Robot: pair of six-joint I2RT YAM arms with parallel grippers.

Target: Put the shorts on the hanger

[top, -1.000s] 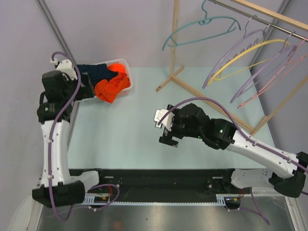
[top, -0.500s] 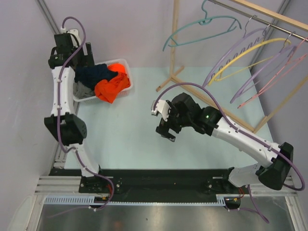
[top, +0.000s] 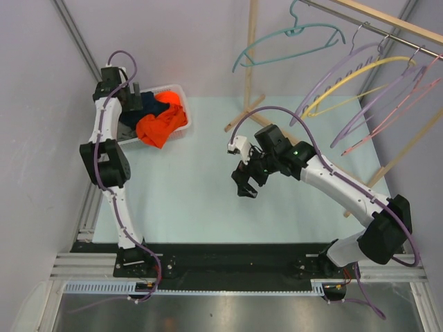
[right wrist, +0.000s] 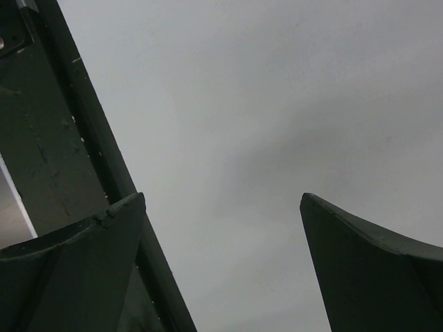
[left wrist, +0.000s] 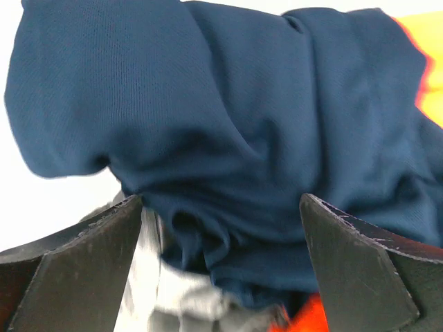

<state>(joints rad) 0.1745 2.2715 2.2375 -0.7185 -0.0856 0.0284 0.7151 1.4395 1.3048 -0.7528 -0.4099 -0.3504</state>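
The navy shorts (left wrist: 228, 124) lie bunched in the white basket (top: 177, 90) at the far left of the table, and they fill the left wrist view. My left gripper (left wrist: 221, 207) hangs open just over them, with the folds between its two fingers (left wrist: 90, 263) but not pinched. From above, the left gripper (top: 131, 102) covers only the left part of the shorts (top: 147, 104). The teal hanger (top: 291, 40) hangs on the rack's rail at the upper right. Over the middle of the table my right gripper (top: 246, 184) stands open and empty, and the right wrist view shows only bare surface between its fingers (right wrist: 83, 263).
An orange garment (top: 161, 124) spills over the basket's front, and a grey one (left wrist: 180, 297) lies under the shorts. Purple, yellow and pink hangers (top: 374, 83) hang to the right of the teal one. The wooden rack's foot (top: 242, 114) crosses the far table.
My left arm has stretched out and swung its gripper over the basket, down onto the shorts. The right arm has shifted a little to the right and turned. Both grippers stayed open.
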